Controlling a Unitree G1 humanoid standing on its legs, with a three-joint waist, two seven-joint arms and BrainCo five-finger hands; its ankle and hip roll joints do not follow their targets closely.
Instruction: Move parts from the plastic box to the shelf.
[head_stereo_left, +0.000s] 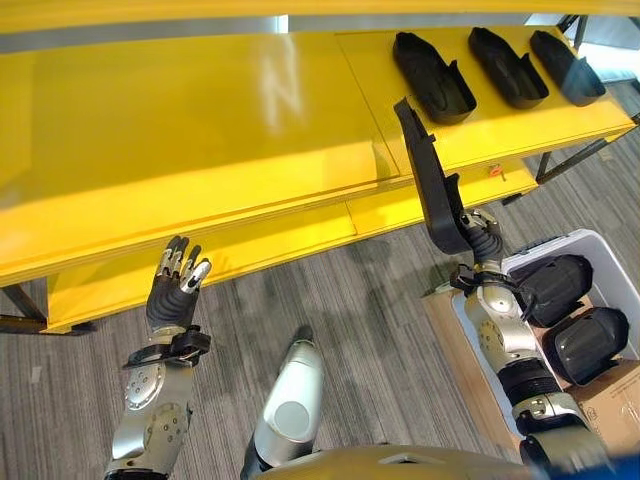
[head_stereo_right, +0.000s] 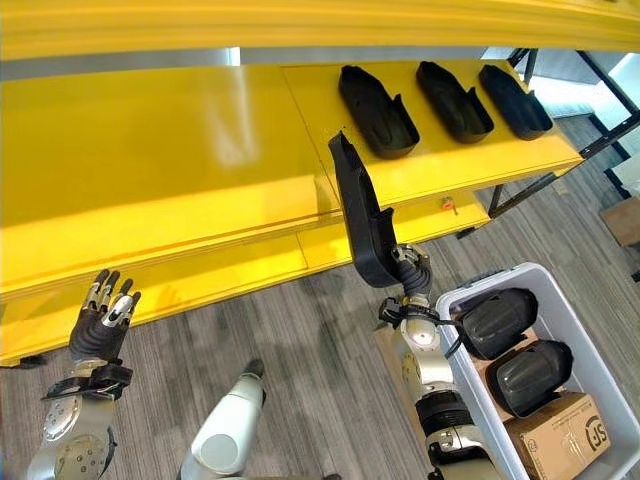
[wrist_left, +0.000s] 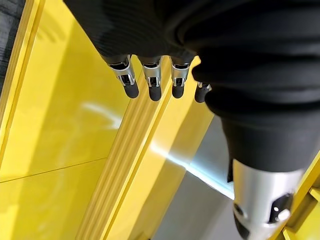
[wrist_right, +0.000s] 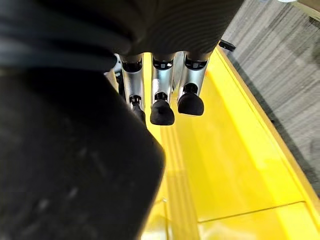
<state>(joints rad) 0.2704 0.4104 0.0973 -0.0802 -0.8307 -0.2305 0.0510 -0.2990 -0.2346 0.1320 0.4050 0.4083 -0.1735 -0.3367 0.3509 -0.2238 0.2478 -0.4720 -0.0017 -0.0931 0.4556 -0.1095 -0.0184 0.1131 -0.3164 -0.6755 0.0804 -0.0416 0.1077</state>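
we see our right hand (head_stereo_right: 408, 272) raised in front of the yellow metal shelf (head_stereo_left: 200, 130), its fingers curled round the lower end of a long black moulded plastic part (head_stereo_right: 358, 215), which stands nearly upright with its top end over the front edge of the upper shelf board. in our right wrist view the held part (wrist_right: 70, 165) fills the near side, with the dark-tipped fingers (wrist_right: 162, 111) bent beside it above the yellow boards. three more black moulded parts (head_stereo_left: 432, 76) lie side by side on the upper board at its right end, just beyond the held one. down on the grey floor to our right stands the white plastic box (head_stereo_right: 590, 340), with two black parts (head_stereo_right: 500, 322) inside it and a brown cardboard carton (head_stereo_right: 560, 438) at its near end. our left hand (head_stereo_left: 176, 282) hangs well apart to the left, in front of the lower shelf board, fingers straight and relaxed, holding nothing.
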